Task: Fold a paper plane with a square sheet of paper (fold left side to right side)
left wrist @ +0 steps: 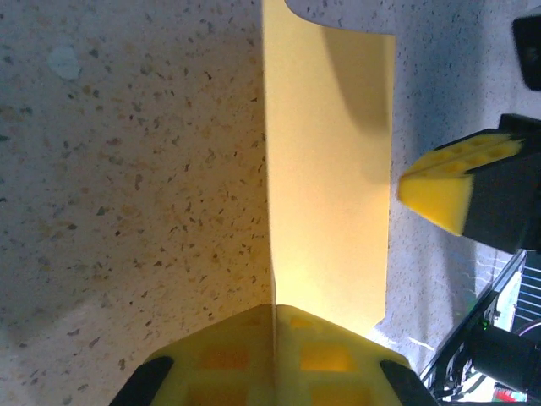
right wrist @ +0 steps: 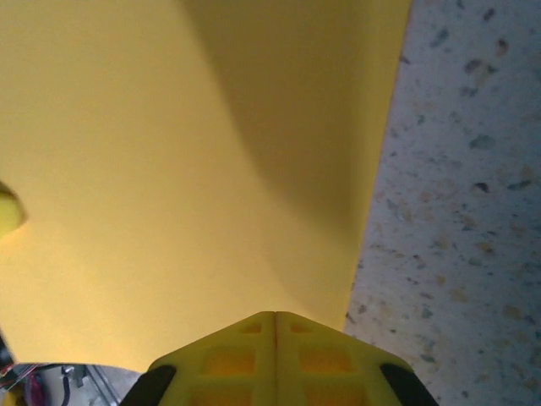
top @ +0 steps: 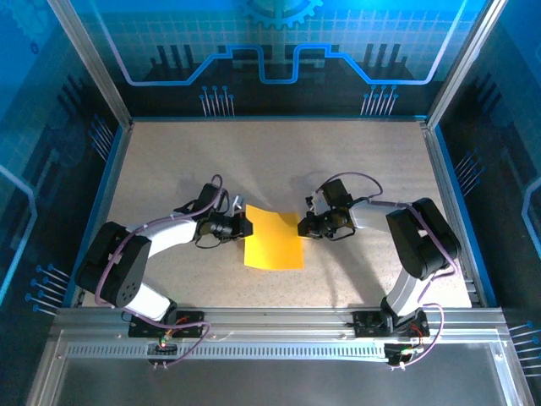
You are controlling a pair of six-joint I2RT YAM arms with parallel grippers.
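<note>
Closed tight nearest my left wrist camera, my left tool point(left wrist: 275, 317) pinches the sheet point(left wrist: 330, 169) at its left edge. My right tool point(right wrist: 275, 320) is shut too, pressing down near the right edge, where the paper lies on the counter point(right wrist: 456, 211). Seen from above, the sheet sits mid-counter between both tools.

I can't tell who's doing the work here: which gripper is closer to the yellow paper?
Neither: it's a tie. The left gripper pinches the paper at its left edge, the right gripper presses on it near its right edge, both near the far corners.
</note>
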